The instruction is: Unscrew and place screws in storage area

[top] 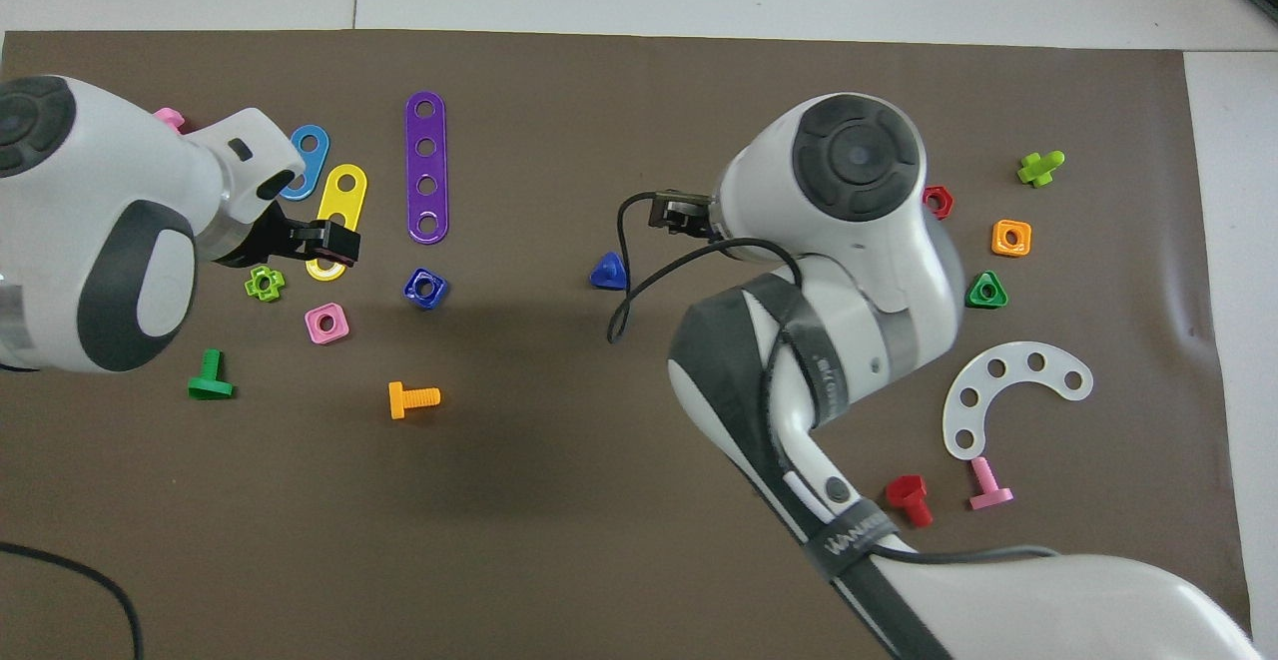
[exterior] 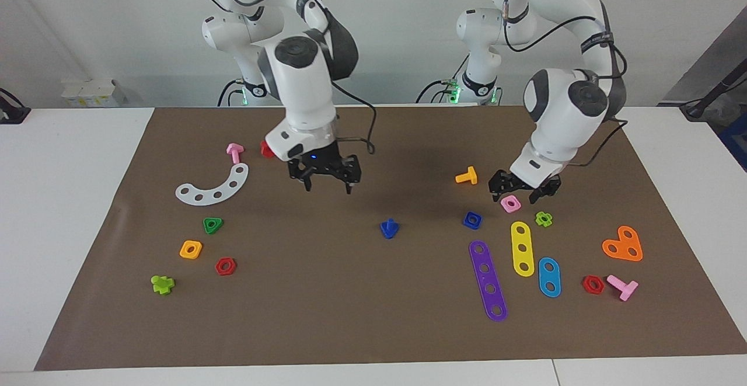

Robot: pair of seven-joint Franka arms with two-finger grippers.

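Brown mat [exterior: 350, 316] on a white worktop — holdings at this moment:

Blue triangular-head bolt [exterior: 389, 228] — standing head-down near the middle of the mat, thread up, nothing touching it.

Blue square nut [exterior: 472, 219] — flat on the mat, apart from the bolt, toward the left arm's end; just beside the near end of the purple strip [exterior: 488, 281].

Left gripper [exterior: 516, 190] — raised over the near end of the yellow strip, fingers spread, holding nothing. The blue square nut lies clear of it.

Right gripper [exterior: 328, 180] — hanging over bare mat near the middle, nearer the right arm's end than the bolt; fingers apart, nothing between them. In the overhead view its tips are mostly hidden under the wrist, so its exact spot over the mat is uncertain.

Also at the left arm's end: yellow strip [exterior: 522, 248], light-blue strip [exterior: 549, 277], orange bolt [exterior: 467, 176].

At the right arm's end: white curved strip [exterior: 213, 185], green triangular nut [exterior: 213, 225], orange square nut [exterior: 191, 249]
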